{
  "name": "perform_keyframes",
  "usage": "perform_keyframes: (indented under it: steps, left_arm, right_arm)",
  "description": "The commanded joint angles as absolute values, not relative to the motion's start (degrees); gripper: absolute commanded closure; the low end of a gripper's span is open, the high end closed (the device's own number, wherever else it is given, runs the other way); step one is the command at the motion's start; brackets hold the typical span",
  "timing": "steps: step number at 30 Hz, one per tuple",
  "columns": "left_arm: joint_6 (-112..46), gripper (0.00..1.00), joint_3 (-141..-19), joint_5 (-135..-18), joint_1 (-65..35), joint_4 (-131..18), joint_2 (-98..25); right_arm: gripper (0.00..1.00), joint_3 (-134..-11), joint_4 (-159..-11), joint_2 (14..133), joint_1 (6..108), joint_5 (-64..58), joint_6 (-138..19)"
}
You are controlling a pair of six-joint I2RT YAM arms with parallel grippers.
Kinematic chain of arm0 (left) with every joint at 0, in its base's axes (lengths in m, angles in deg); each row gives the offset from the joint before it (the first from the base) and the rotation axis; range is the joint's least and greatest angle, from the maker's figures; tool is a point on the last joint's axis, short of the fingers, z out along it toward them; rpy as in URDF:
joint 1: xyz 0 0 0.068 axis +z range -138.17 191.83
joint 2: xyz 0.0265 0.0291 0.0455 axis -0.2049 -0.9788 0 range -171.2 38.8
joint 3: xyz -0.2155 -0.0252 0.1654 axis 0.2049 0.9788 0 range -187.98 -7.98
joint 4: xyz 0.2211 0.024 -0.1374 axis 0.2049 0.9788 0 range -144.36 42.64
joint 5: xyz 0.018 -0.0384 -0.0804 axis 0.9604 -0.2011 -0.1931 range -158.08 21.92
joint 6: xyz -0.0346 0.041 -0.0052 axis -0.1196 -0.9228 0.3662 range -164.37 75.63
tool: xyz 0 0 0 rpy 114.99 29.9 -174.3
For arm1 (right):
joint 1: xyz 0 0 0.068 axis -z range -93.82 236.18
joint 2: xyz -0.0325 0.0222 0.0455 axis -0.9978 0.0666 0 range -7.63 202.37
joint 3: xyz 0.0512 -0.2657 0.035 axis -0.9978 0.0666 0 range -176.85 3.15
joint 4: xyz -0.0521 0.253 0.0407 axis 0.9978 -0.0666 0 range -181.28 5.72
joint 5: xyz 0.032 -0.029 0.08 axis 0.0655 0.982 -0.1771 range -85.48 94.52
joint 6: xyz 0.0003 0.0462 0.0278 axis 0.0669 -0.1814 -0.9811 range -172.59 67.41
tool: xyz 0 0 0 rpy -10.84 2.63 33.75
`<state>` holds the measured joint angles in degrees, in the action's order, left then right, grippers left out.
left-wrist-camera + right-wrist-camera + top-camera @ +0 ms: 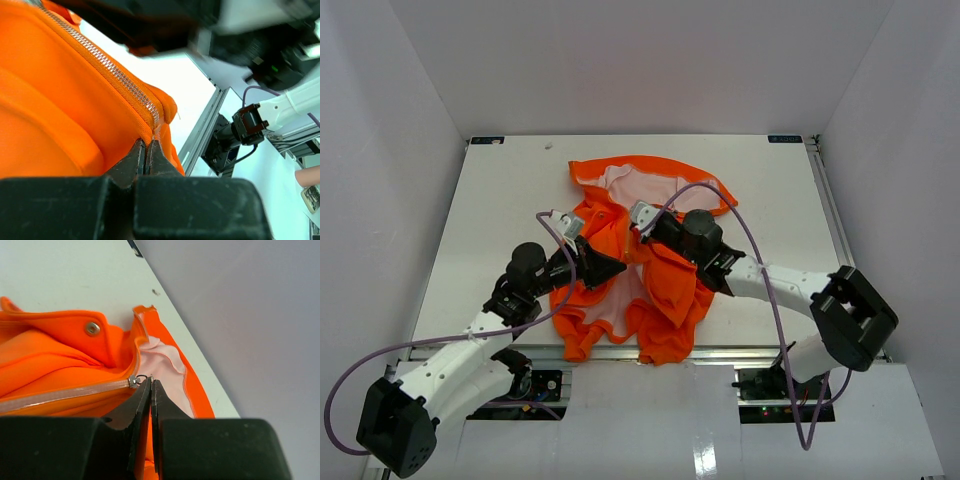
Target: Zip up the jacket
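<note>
Orange jacket (670, 290) lies crumpled mid-bench (500, 200), hem at the near edge, collar toward the back.

- Left gripper (147, 146) is clamped on fabric at the bottom end of the zipper teeth (110, 67).
- Right gripper (151, 384) is pinched closed at the metal pull (142, 377), right beside the slider (133, 382). Looks like it has the pull, but only by the tips.

Risks:
- The tip-only pinch could let the pull slip out under load.
- The pink lining (162, 360) sits right ahead of the slider, so it could get dragged in and jam.
- If the left hold lets go, the tape goes slack, the fabric bunches and the slider stalls.

Surroundings:
- The snap flap (92, 328) is folded close to the track.
- The two wrists are near each other over the jacket.
- The right arm's cable (740, 215) loops over the collar area.
- Can't tell how much track is left.
</note>
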<state>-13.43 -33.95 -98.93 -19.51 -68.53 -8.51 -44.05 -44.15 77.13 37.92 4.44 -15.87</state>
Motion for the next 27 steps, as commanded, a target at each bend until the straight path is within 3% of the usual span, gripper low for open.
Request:
perform_keyframes:
  steps: [1, 7, 16, 22, 27]
  left_arm:
    - [-13.4, 1.00, -33.4, -101.0, -20.6, -62.6, -5.7]
    - [-14.1, 1.00, -32.8, -95.9, -20.7, -59.3, -3.6]
    - [-13.3, 1.00, -32.7, -77.7, -20.7, -55.8, -1.2]
    - [-14.5, 1.00, -37.5, -58.4, -20.6, -55.9, -5.4]
    - [-17.8, 1.00, -46.3, -46.7, -17.9, -53.1, -12.1]
  right_arm:
    - [0.92, -49.7, -35.0, 82.9, 45.1, 5.1, -22.0]
    - [0.92, -55.9, -31.5, 91.6, 53.9, 2.4, -28.8]
    - [0.92, -72.8, -31.3, 104.1, 69.7, 2.3, -36.5]
    - [0.92, -80.9, -33.6, 105.8, 77.0, 2.4, -45.1]
    - [0.92, -79.0, -31.6, 104.1, 79.7, 4.3, -47.7]
